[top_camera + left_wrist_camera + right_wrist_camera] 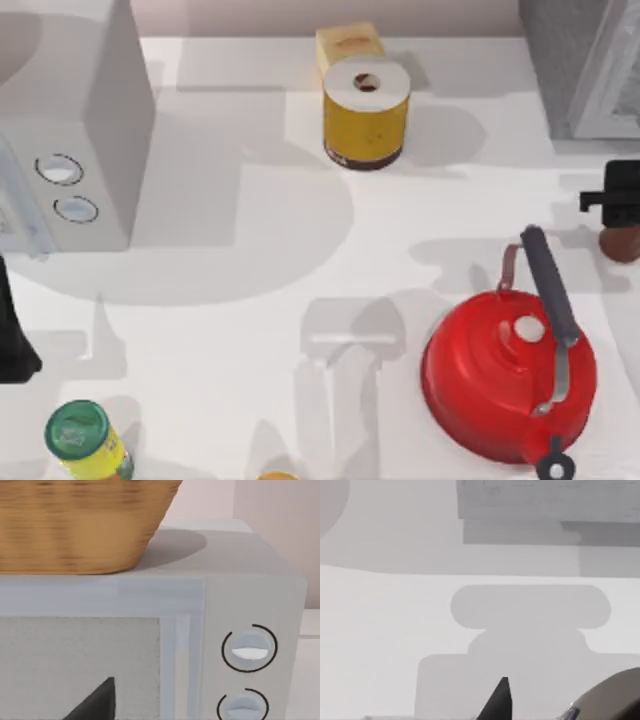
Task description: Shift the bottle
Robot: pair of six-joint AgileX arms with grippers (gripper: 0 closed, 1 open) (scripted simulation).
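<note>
At the table's right edge stands the bottle (622, 243), a small reddish-brown shape partly cut off by the picture's border. My right gripper (612, 200) hangs directly over it, a black block covering its upper part. The right wrist view has a rounded grey-brown bottle (615, 695) low in the corner, close beside a dark part of that gripper. My left gripper (12, 335) is parked at the left edge, in front of the microwave.
A red kettle (508, 375) sits left of the bottle, close by. Further off are a wide yellow canister (366, 118), a yellow box (348, 42), a green-lidded yellow container (86, 440), a white microwave (75, 130) carrying a wicker basket (80, 525), and a grey cabinet (580, 60).
</note>
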